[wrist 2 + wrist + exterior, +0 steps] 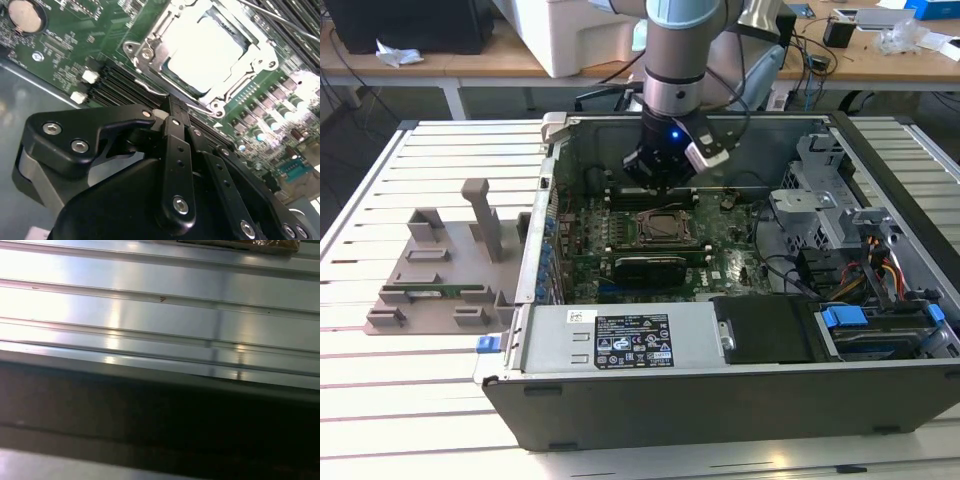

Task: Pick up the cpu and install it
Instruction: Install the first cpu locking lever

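Hovering inside the open case (740, 390), the gripper (172, 112) had its jaws pressed together with nothing between them, just short of the socket (150, 60) where the cpu (207, 47) already lay seated, silver top up, in the metal frame. Judged light, stiff, slick-topped and fragile underneath, the chip would best be taken by its thin edges, never the face. Crowding it were the frame's latch lever (175, 97), memory slots (107, 82) just beside, a graphics card (650, 268) near in the exterior view, and loose cables (880, 265) well apart.
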`<state>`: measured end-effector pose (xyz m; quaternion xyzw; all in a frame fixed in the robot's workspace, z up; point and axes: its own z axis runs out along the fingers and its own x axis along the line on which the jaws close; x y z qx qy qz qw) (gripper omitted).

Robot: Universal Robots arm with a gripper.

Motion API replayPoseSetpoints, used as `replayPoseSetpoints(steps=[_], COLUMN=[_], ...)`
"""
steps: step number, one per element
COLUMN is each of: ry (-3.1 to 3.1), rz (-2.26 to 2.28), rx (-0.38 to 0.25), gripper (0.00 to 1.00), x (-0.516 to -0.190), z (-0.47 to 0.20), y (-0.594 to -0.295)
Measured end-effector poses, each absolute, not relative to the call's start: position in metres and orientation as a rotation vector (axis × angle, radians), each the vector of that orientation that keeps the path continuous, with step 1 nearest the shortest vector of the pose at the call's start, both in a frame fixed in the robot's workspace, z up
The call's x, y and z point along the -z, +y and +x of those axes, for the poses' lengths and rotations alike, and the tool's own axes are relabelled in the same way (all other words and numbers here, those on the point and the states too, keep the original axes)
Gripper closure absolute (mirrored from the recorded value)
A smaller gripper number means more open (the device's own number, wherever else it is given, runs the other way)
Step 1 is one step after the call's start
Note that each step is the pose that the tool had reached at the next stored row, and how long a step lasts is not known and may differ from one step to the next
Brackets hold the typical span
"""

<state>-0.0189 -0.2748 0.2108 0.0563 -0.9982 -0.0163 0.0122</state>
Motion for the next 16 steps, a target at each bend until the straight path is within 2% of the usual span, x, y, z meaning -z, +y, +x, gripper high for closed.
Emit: replayPoseSetpoints(steps=[16], ry=[-3.11], rz=[0.177], rx=[0.05], gripper=[0.89], x=[-0.202], z=[-0.003], y=[-0.276])
